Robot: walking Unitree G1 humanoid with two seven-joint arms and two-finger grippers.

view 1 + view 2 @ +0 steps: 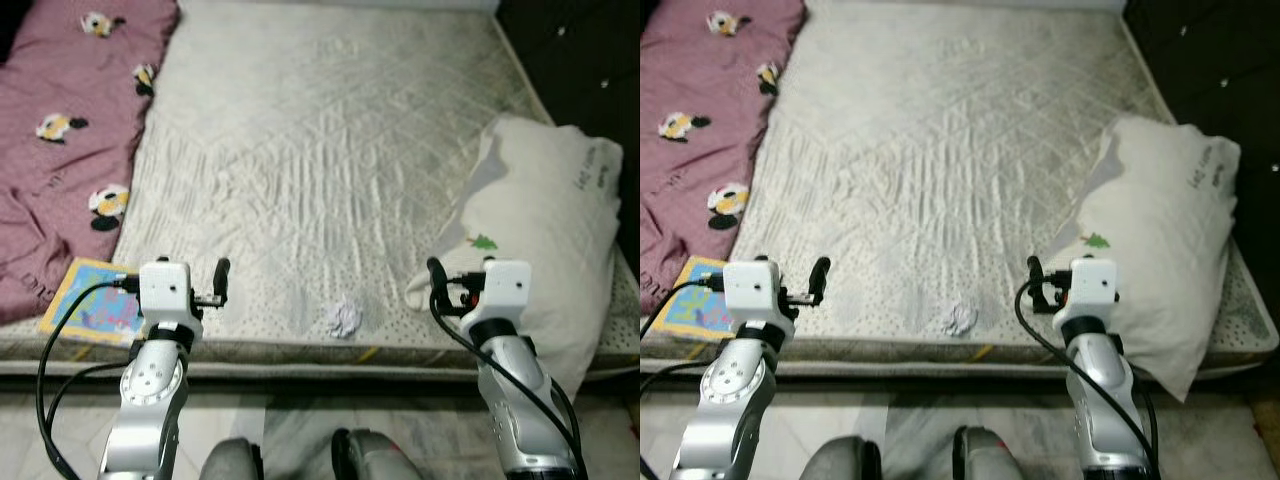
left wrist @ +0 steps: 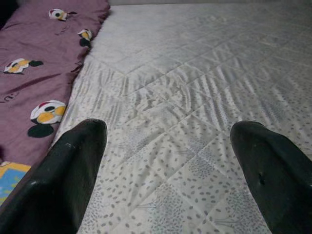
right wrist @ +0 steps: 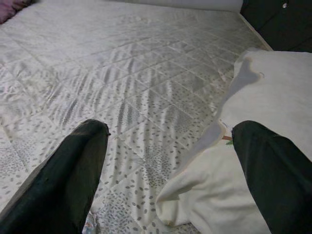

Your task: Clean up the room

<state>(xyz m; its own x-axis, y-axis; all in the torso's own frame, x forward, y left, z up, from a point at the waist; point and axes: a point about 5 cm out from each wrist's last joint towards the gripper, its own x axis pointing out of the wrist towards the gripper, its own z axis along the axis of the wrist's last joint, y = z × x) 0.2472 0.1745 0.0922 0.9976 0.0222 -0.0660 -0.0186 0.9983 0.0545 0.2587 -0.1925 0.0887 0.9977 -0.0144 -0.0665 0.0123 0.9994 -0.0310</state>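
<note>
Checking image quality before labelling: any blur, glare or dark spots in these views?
Head views: sharp, evenly lit; the mattress looks slightly washed out, and the far right corner is dark. Wrist views: bedding sharp, the near black fingers soft-edged.

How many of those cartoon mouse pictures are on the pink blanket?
4 on the pink blanket: one at the far end, one at its edge, one mid-blanket, one nearest. Folds may hide more.

A pale grey quilted mattress (image 1: 320, 170) with diamond stitching and small leaf-like specks lies ahead of the black-fingered left gripper (image 2: 168, 170), flanked by a mauve blanket (image 1: 60, 130) printed with yellow-and-black cartoon figures, a blue-and-yellow picture book (image 1: 88, 300) and a white pillow (image 1: 545, 240).
</note>
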